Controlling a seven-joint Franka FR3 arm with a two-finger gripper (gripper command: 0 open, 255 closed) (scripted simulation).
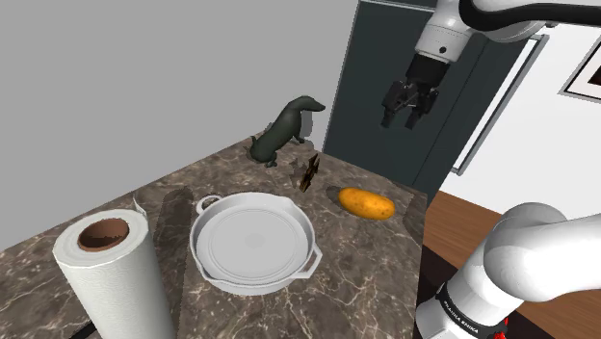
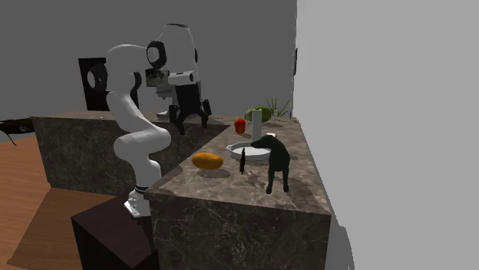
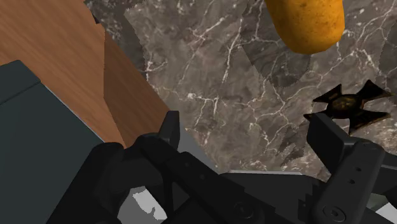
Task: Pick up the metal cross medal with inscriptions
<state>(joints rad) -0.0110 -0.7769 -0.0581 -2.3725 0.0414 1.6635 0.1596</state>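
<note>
Claw (image 1: 402,119) hangs spread above the marble desk (image 1: 164,188), well apart from the dark cross medal (image 1: 310,173), which sits near the orange potato (image 1: 366,203).

medal (image 3: 347,104) inscriptions too small to read

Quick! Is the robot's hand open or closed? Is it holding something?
Gripper: jaws open, holding nothing, up above the counter; the cross medal is not picked up yet.
</note>
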